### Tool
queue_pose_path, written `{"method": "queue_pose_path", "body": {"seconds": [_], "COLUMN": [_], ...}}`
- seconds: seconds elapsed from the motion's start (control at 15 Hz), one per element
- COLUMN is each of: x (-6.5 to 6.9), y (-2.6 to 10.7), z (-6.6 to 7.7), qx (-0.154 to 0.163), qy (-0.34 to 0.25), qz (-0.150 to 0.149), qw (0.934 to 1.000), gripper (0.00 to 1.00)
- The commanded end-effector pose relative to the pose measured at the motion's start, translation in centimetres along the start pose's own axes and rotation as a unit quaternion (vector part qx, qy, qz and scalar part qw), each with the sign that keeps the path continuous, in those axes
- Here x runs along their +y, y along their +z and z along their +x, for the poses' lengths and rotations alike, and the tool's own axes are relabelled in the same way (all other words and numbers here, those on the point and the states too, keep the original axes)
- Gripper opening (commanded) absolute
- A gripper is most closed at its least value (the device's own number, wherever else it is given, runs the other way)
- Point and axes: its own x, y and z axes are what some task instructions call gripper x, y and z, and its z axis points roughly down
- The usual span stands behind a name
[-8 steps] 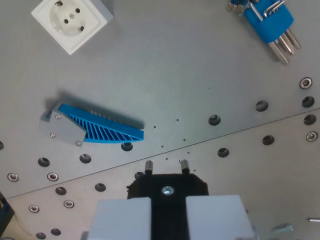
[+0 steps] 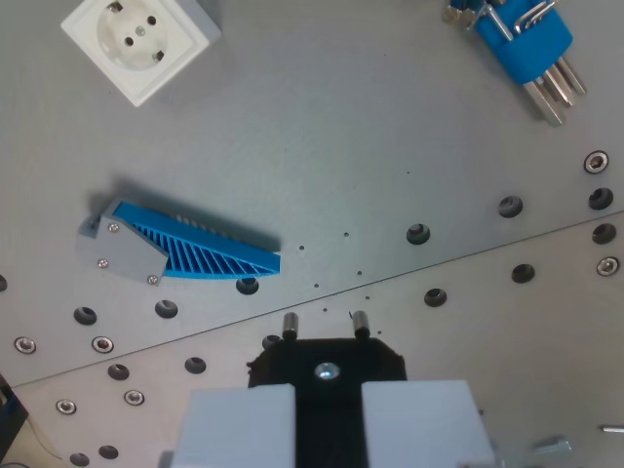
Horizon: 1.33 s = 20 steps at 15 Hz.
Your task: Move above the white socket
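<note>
Currently white socket (image 2: pixel 141 41) sits top-left on grey metal bench (image 2: pixel 322 166), ribbed blue wedge (image 2: pixel 180 249) between it and end effector (image 2: pixel 328 414), whose grip state I can't tell.

Single view only: wrist cam, looking nearly straight down at the grey metal surface (image 2: pixel 322 146) from fairly high up. Gripper (image 2: pixel 325 327) fills the bottom centre of the frame, so the camera sits just behind it, facing along the approach axis. White socket (image 2: pixel 139 39) is cut by the top edge at the wrist view's left; a blue hex key holder (image 2: pixel 524 41) is cropped at top right. No second camera, so no overlap.
</note>
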Motion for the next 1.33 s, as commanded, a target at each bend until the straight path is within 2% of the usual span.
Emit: {"method": "queue_pose_path", "body": {"seconds": [0.07,0.6,1.0,1.33], "x": [-0.1,-0.6,-1.5,-2.5], "y": [0.2,1.5,3.3,5.4], "z": [0.0,0.3,0.7,0.9], "qx": [0.000,0.011,0.018,0.024], "qy": [-0.010,-0.047,-0.085,-0.126], "qz": [0.001,0.006,0.012,0.016], "qw": [1.0000,0.9988,0.9962,0.9917], "gripper": [0.00,0.00,0.00,0.00]}}
